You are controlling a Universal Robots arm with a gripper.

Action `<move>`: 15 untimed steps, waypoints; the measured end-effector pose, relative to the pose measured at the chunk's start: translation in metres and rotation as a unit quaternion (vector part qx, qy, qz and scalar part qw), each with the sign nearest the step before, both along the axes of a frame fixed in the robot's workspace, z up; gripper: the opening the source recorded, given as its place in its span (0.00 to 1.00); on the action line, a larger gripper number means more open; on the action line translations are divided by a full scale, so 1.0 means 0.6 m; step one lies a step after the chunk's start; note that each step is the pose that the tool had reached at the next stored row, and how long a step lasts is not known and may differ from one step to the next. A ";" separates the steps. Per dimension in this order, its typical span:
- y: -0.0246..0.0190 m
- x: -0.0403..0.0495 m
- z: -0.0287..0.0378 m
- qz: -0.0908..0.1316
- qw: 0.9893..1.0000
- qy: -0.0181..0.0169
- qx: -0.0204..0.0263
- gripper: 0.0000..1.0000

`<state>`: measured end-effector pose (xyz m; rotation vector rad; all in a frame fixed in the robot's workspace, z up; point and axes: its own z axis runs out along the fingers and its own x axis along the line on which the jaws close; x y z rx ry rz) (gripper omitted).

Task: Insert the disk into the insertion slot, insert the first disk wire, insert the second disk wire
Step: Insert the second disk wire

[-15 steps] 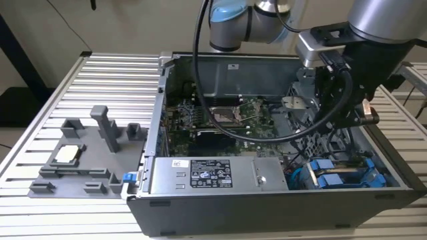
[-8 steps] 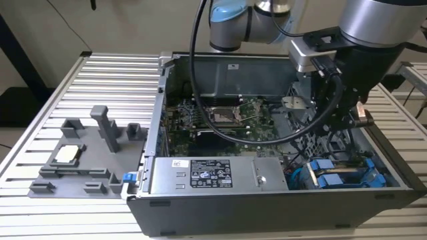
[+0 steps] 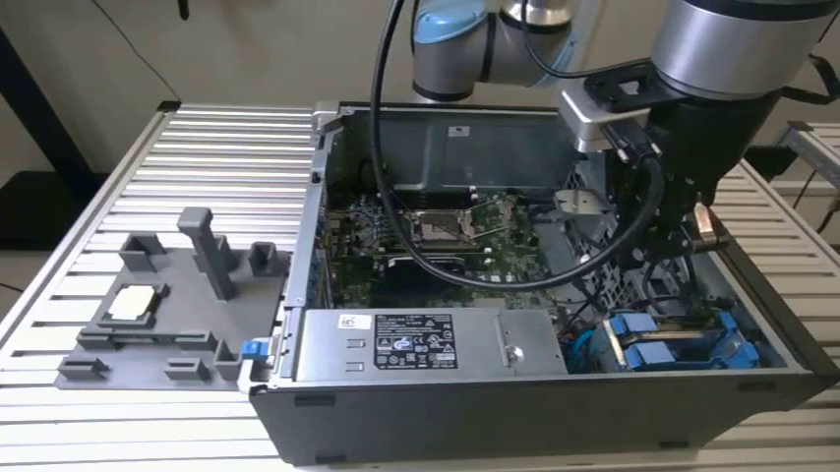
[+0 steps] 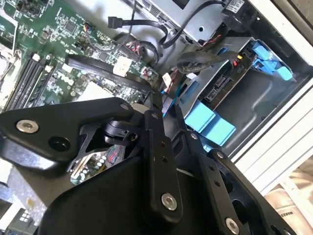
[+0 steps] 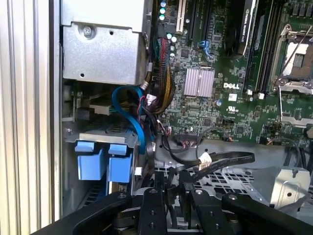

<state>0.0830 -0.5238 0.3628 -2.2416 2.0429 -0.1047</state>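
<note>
A slatted aluminium table (image 3: 223, 147) is topped by an open PC case (image 3: 525, 418), and the disk (image 3: 670, 346) is already seated in the insertion slot (image 4: 259, 93) at the corner on the exterior view's right. The gripper (image 4: 155, 98) is hung just beside it, fingers part open near a black flat wire (image 4: 98, 66). Ideally the plug gets squared up to the drive's port and pushed straight, with the cable bundle (image 5: 161, 83) kept clear.
</note>
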 end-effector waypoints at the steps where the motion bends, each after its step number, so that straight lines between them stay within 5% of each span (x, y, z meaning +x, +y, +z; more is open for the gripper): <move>1: 0.0000 0.000 0.000 0.000 1.000 0.000 0.000 0.27; 9: 0.0000 0.000 0.000 0.000 1.000 0.000 0.000 0.27; 11: 0.0001 0.000 0.000 0.000 1.000 0.000 0.000 0.18; 15: 0.0001 0.000 0.000 0.000 1.000 0.000 0.000 0.18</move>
